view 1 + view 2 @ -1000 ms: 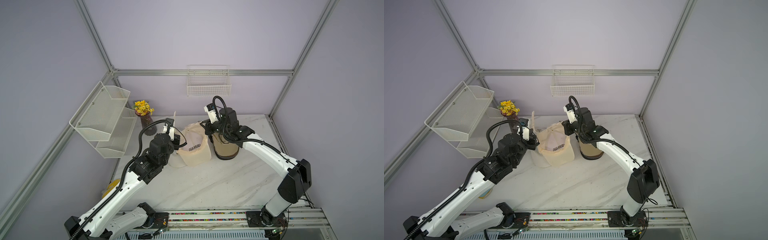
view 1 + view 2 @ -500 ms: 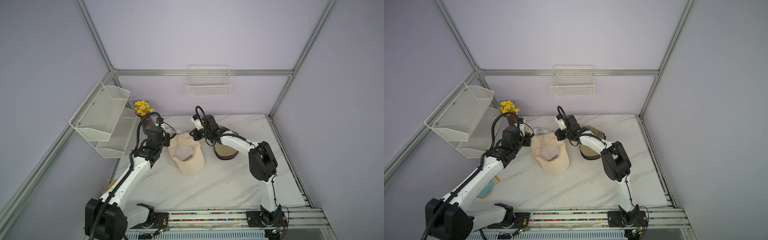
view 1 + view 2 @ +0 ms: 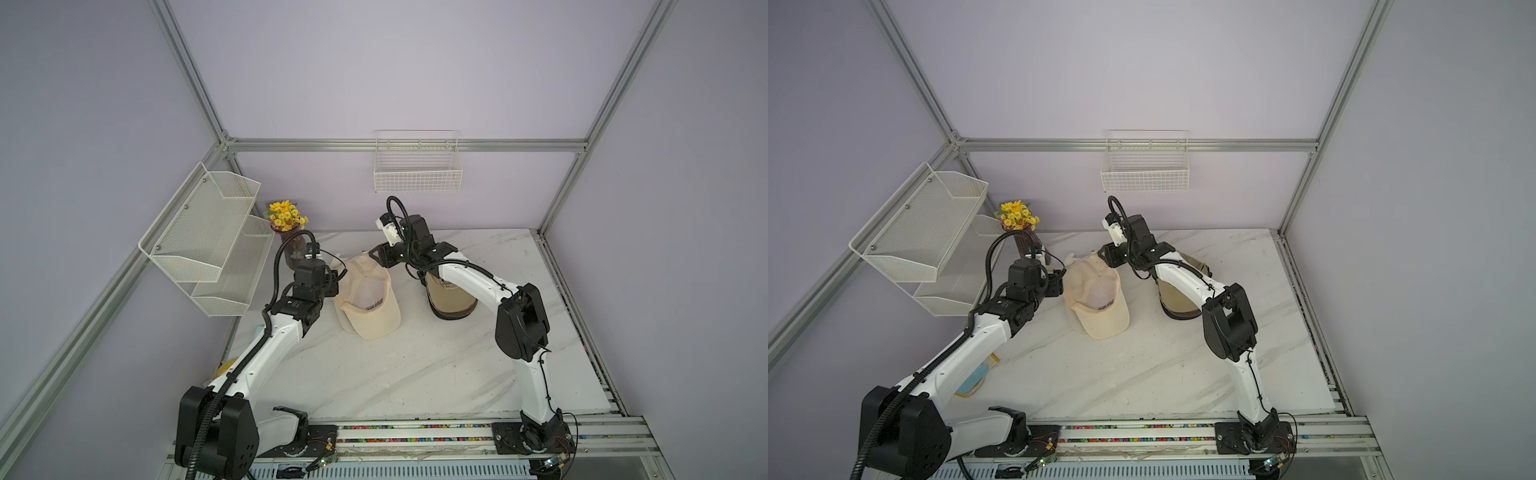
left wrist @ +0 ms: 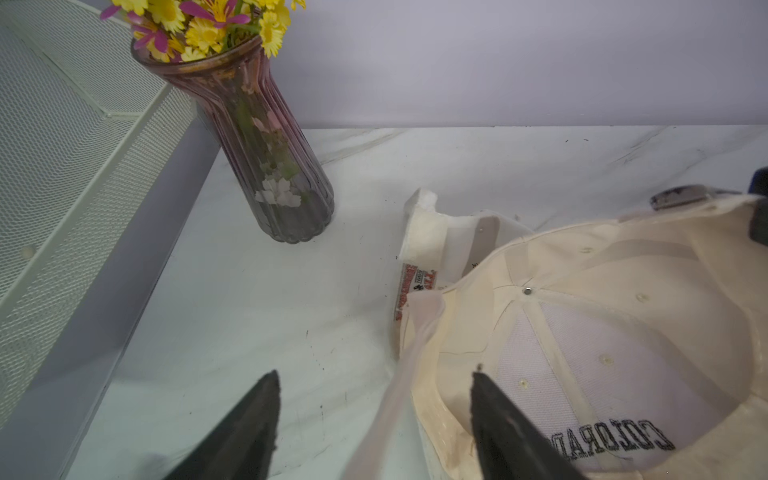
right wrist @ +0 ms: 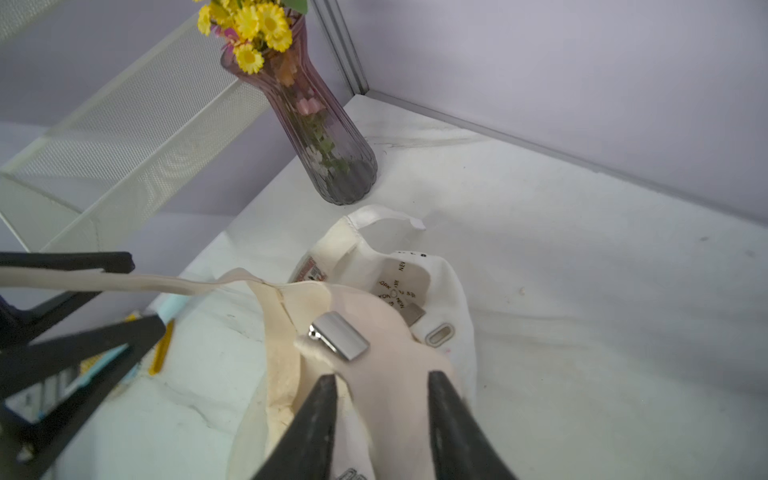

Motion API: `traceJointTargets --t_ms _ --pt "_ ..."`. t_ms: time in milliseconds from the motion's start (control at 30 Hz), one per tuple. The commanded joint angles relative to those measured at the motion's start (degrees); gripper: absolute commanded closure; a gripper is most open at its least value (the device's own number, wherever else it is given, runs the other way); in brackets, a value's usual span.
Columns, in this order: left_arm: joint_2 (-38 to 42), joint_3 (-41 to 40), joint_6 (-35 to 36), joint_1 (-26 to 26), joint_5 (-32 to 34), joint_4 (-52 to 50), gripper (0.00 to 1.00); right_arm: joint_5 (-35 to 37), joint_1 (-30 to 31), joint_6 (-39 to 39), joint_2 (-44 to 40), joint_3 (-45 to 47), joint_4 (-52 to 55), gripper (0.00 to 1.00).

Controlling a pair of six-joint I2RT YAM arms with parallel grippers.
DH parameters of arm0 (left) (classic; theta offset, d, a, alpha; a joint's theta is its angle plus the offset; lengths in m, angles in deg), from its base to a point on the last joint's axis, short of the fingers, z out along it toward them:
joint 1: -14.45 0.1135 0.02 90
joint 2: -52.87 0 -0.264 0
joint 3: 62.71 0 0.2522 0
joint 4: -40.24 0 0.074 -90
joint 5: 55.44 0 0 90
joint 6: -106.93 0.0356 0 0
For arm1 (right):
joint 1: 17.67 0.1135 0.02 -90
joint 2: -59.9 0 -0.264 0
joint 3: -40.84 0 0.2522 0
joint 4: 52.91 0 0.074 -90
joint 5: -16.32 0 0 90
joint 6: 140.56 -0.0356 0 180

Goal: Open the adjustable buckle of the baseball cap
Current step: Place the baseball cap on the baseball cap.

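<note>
1. Left gripper (image 4: 372, 374) is raised at the left side of the baseball cap (image 3: 368, 299) with its jaws spread wide. A white mesh shelf rack (image 3: 208, 232) hangs on the wall further left.
2. The cap's long strap (image 4: 411, 357) runs loose through the gap between the left fingers (image 4: 266, 399). In the left wrist view it touches neither of them.
3. A ribbed purple vase (image 3: 291, 245) of yellow flowers (image 3: 286, 214) stands upright at the far left of the marble table (image 3: 415, 365), just beyond that gripper.
4. The cap lies mid-table, opening upward (its taped inner seams show), with the brim towards the near edge and the back towards the far wall.
5. The silver buckle (image 5: 338, 336) lies at the cap's far rear, on a short frayed stub of cloth. It is apart from the long strap.
6. The right gripper (image 5: 380, 376) reaches in from the right to that rear edge. Its jaws are partly apart, astride the cap's back cloth, with the tips just short of the buckle.
7. A tan, dark-edged item (image 3: 451, 297) (perhaps another cap) lies to the right, under the right arm.
</note>
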Motion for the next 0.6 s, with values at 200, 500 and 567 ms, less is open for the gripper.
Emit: traceJointTargets --t_ms 200,500,567 --pt "5.86 5.21 0.54 0.27 3.47 -2.92 0.0 6.96 0.93 2.59 -8.96 0.43 5.16 0.22" --pt "5.14 9.96 1.9 0.27 1.95 -6.74 0.0 14.88 0.84 5.78 -17.71 5.21 7.02 0.11" --pt "5.66 10.72 1.95 0.27 -0.29 -6.93 0.0 18.46 0.39 6.96 -20.34 7.25 7.98 0.08"
